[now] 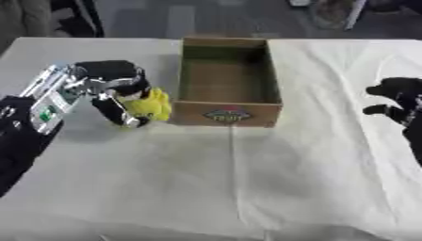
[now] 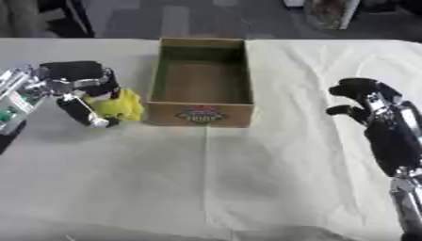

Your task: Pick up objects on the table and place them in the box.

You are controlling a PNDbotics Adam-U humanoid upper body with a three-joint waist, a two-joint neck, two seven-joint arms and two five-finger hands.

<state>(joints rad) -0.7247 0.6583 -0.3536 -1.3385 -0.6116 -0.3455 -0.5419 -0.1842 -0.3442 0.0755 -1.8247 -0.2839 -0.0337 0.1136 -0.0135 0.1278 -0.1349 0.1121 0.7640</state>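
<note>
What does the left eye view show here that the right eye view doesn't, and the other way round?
Only the left eye view shows more of the left arm, its black sleeve running down to the picture's lower left edge. Only the right eye view shows the right arm whole below the right hand, down to silver parts at the bottom edge. Both show the left hand curled round a yellow object just left of the open cardboard box, whose inside looks bare, on the white-covered table.
</note>
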